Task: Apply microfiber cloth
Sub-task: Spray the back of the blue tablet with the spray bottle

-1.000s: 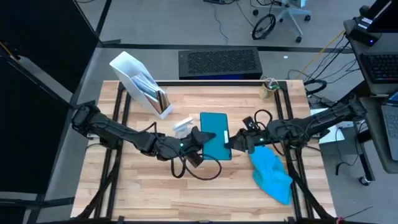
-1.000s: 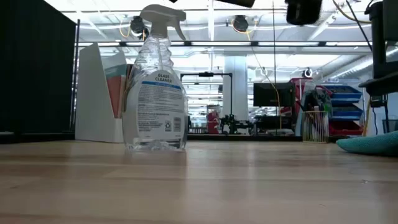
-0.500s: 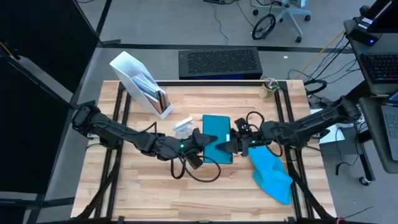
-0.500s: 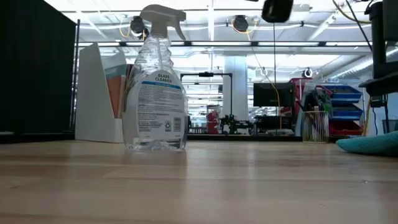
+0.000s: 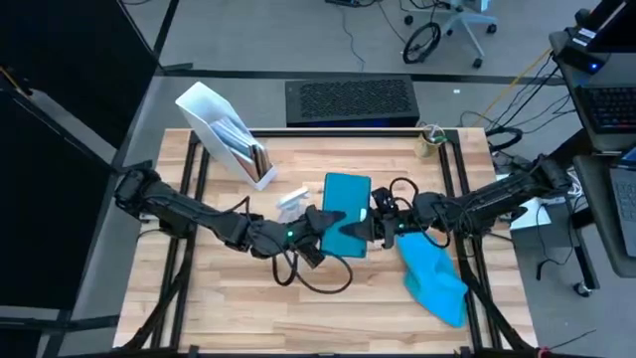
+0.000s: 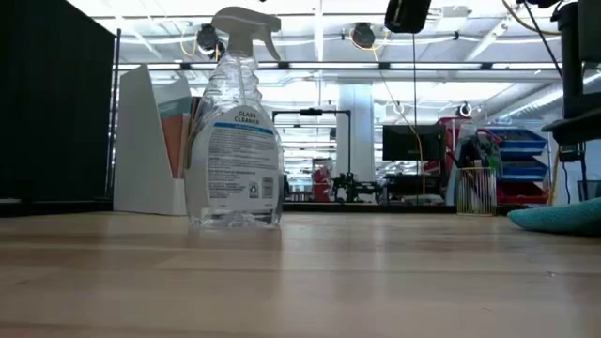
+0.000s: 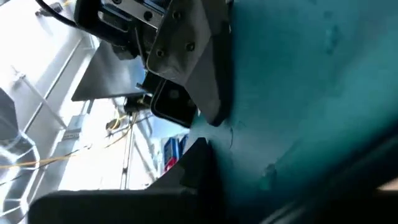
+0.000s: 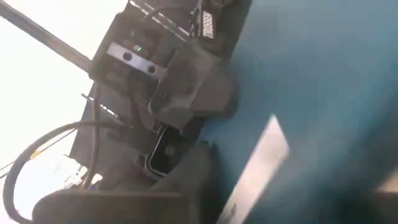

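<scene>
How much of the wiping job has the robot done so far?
Wiping has not begun. The microfiber cloth lies crumpled on the table near the right arm, with nothing holding it. In hand now: the left gripper and right gripper are at opposite edges of the teal tablet, which seems raised off the table. The spray bottle stands upright. Left: fetch the cloth and rub the tablet.

A clear spray bottle with a white trigger head stands upright on the wooden tabletop, its label reading "glass cleaner". Just behind it, toward the left edge, stands a white file holder with folders in it. At the right edge lies a low blue mound, the microfiber cloth. A dark piece of an arm hangs in from above.
</scene>
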`<state>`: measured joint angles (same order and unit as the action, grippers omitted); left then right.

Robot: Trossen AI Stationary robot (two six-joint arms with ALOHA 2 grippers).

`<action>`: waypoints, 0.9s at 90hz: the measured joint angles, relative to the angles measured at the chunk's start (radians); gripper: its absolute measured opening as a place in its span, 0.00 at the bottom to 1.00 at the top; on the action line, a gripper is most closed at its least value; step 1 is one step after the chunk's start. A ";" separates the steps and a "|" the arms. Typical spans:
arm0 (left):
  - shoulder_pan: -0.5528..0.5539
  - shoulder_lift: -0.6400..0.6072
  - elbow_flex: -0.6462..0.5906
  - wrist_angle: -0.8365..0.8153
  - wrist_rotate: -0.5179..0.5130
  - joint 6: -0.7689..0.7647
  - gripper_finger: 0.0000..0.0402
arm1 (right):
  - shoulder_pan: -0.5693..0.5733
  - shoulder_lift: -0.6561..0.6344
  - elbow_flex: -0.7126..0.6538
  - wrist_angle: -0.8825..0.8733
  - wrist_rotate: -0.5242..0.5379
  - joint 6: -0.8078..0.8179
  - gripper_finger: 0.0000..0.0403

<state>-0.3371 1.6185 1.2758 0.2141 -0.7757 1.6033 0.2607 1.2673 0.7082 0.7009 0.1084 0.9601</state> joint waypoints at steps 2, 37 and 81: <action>0.000 0.000 0.000 0.000 -0.011 0.013 0.13 | 0.000 -0.001 0.000 -0.002 0.004 -0.001 0.08; -0.003 -0.005 -0.001 -0.015 -0.217 0.261 0.24 | 0.007 -0.045 -0.003 -0.129 -0.052 0.073 0.06; -0.004 -0.133 -0.003 -0.017 -0.220 0.171 0.24 | 0.005 -0.298 0.000 -0.444 -0.014 -0.013 0.06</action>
<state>-0.3408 1.4859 1.2732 0.1969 -0.9954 1.7741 0.2653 0.9689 0.7078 0.2569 0.0947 0.9469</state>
